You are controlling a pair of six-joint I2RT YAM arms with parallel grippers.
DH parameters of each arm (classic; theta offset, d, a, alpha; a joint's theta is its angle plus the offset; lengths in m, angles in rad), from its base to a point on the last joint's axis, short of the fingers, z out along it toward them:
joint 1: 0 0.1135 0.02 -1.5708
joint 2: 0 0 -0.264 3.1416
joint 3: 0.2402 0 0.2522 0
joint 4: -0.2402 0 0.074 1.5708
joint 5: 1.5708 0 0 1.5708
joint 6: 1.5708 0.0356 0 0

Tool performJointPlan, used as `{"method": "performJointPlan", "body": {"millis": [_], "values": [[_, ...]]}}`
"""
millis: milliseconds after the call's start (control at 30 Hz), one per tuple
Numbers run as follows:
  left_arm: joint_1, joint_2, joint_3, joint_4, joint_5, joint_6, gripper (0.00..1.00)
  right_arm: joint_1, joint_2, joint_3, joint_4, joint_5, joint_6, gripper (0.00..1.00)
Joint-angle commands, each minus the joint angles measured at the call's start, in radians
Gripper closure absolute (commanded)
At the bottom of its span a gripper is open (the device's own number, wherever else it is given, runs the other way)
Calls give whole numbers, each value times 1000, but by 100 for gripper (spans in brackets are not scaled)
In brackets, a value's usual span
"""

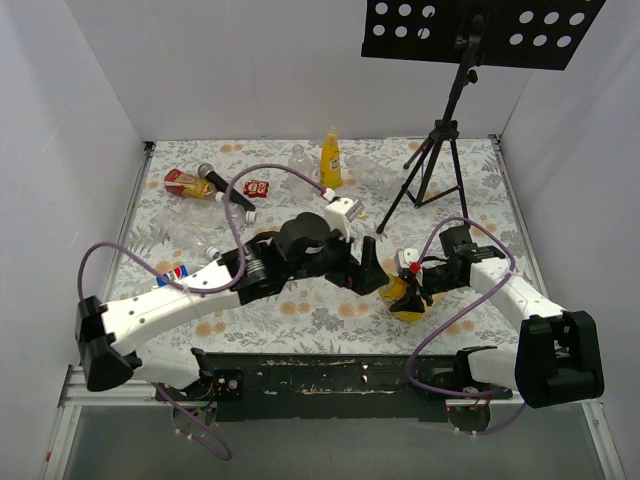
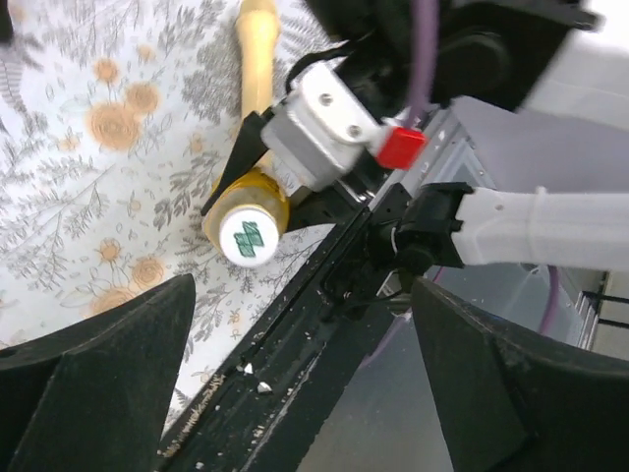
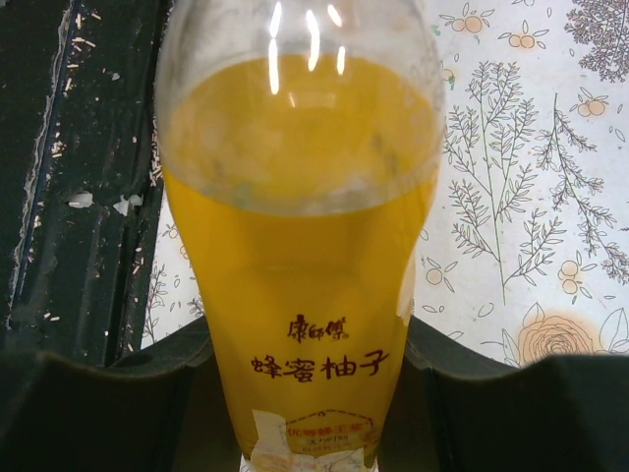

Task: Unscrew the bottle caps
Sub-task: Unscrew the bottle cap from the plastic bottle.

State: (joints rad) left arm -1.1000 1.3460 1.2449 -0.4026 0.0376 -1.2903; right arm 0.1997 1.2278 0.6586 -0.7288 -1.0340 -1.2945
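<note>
The orange-yellow bottle (image 3: 300,285) the right arm has is filled with yellow juice and has dark red Chinese lettering on it. It sits low in the right gripper (image 3: 305,393), whose black fingers are closed against both of its sides. From the left wrist camera you look straight at its white cap (image 2: 248,237), which has a green mark on top and is on the neck. The left gripper (image 2: 295,383) is spread wide, with its two dark fingers apart at the bottom corners of that view and the cap some way off between them, touching neither.

In the overhead view that bottle (image 1: 405,297) is near the front edge of the floral tablecloth (image 1: 330,310), right-centre, with both arms meeting over it.

Further back there's another orange-yellow bottle standing upright (image 1: 330,160), a couple of clear bottles lying down (image 1: 375,170), a red-labelled bottle on its side (image 1: 187,184) at the back left with a black microphone (image 1: 222,186) next to it, and a black tripod stand (image 1: 432,170) on the back right. A tan stick (image 2: 257,49) lies just beyond the held bottle.
</note>
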Motion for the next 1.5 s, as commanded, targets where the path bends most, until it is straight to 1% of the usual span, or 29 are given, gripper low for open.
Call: {"method": "performJointPlan", "body": {"millis": [0,67,133,200,267,333,433,533,767,833,900,1067,1300,1367,1467], "values": [[-3,-203,-83,116,119,332,2,6,-14,39,14,-57,-19,99],[-3,-258,-149,159,197,533,2,6,-14,39,12,-58,-19,99],[-3,-294,-217,168,310,772,2,6,-16,38,14,-60,-19,99],[-3,-326,-303,205,328,970,2,6,-17,36,14,-57,-17,99],[2,-324,-337,261,366,1077,2,7,-19,36,15,-55,-19,99],[25,-286,-316,283,428,1123,2,6,-21,35,16,-55,-17,99],[69,-185,-242,259,510,1154,2,6,-19,35,16,-55,-19,99],[101,-107,-216,284,553,1152,3,6,-17,36,14,-55,-20,99],[126,-9,-168,303,590,1128,24,6,-21,38,11,-58,-23,99],[130,5,-157,306,597,1120,28,6,-22,39,9,-57,-25,99],[132,21,-145,309,596,1115,36,6,-21,39,8,-58,-26,99],[134,45,-131,301,602,1108,38,6,-24,39,8,-58,-28,99],[134,76,-111,281,601,1105,50,6,-24,39,6,-57,-25,99],[134,84,-108,278,602,1102,55,6,-22,39,8,-57,-26,99],[135,88,-99,277,598,1091,73,6,-22,39,8,-57,-26,99]]}}
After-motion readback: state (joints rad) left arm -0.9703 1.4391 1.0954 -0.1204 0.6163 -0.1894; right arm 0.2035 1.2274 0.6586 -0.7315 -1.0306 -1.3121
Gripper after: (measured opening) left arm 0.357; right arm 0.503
